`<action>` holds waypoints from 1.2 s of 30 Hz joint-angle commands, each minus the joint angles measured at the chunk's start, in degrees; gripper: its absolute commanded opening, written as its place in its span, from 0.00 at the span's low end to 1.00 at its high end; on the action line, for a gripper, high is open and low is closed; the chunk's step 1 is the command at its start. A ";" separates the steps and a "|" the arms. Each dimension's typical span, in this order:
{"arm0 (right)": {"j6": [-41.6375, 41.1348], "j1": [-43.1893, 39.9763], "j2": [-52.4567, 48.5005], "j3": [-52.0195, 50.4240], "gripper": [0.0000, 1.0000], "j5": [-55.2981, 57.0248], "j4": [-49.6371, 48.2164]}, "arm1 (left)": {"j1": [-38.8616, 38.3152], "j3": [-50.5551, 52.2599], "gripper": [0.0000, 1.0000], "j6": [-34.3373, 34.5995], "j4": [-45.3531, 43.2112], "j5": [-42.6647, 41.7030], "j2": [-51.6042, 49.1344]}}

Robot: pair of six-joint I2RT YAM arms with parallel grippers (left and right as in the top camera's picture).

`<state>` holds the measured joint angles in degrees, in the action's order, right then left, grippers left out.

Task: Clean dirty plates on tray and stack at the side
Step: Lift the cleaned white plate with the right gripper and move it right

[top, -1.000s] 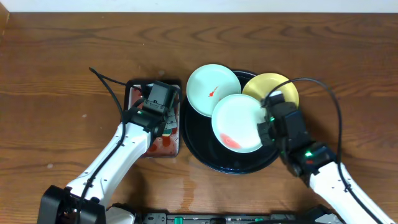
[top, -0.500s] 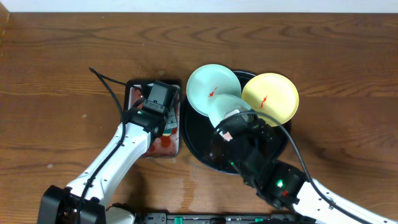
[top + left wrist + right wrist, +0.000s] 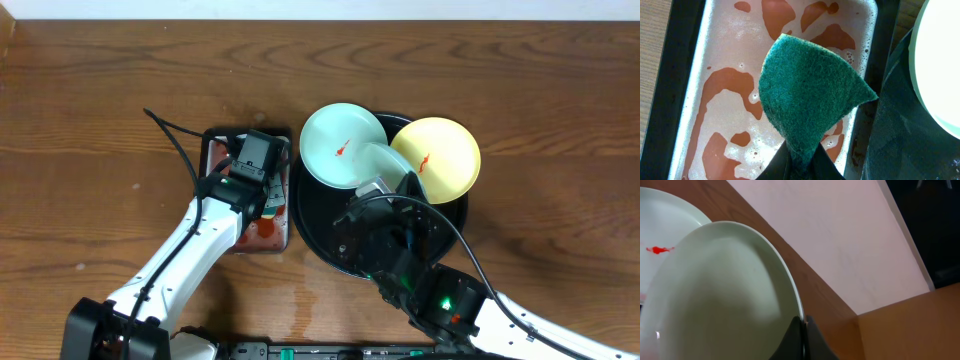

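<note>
Wooden table (image 3: 100, 100) beneath us: our left gripper (image 3: 800, 157) pinches a green sponge (image 3: 810, 95) over the sponge tray (image 3: 677, 75); our right gripper (image 3: 803, 330) clamps an aqua plate (image 3: 725, 295) by its rim, tilted over the black tray (image 3: 320, 240) beside the yellow plate (image 3: 445, 150).

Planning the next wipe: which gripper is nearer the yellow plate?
Right. The right gripper, holding an aqua plate, is beside the yellow plate; the left gripper is over the sponge tray.

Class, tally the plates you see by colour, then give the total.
Aqua: 2 (resting aqua plate, gripped aqua plate)
Yellow: 1 (yellow plate)
Total: 3
</note>
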<state>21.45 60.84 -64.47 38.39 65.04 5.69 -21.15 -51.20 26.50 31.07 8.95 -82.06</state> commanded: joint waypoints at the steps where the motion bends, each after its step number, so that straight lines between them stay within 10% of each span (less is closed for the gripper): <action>1: -0.50 0.46 0.72 1.03 0.01 2.08 -0.35 | 0.24 0.46 0.08 -1.01 -0.07 0.13 0.39; 15: -28.09 -16.59 0.72 1.01 0.01 -6.88 5.81 | 0.24 0.48 0.08 -0.98 -0.02 0.11 0.39; 36: -56.17 -77.40 0.61 0.90 0.01 -44.74 17.29 | 0.24 0.48 0.08 -1.01 0.00 0.11 0.39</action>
<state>-29.21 -10.98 -64.20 38.50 27.77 22.72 -21.15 -51.16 26.50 31.07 8.93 -82.06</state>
